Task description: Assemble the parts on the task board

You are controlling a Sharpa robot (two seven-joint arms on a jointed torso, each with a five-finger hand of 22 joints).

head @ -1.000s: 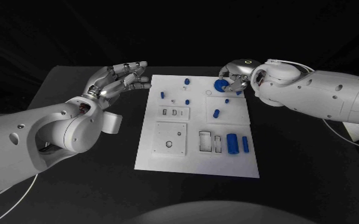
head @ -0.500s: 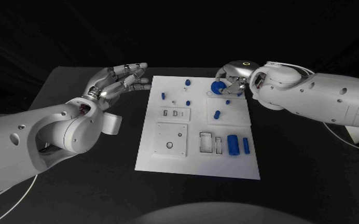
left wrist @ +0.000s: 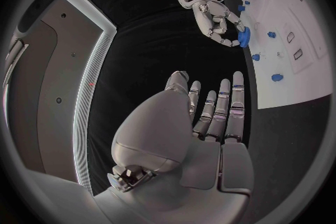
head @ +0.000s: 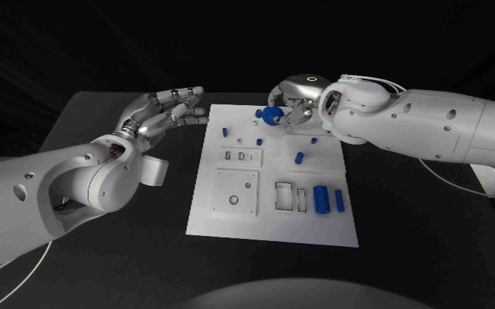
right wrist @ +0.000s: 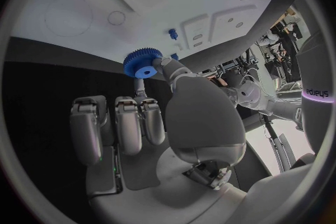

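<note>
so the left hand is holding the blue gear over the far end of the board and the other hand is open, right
Not quite: the right hand pinches the blue gear over the far end of the task board, as the right wrist view shows. The left hand is the open one.

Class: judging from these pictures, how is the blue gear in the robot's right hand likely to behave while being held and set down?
The blue gear looks stiff: its teeth stay crisp under the right hand's pinch. It is probably light, since fingertips alone carry it. Its toothed rim should resist slipping, but on edge on the task board it might roll.
</note>
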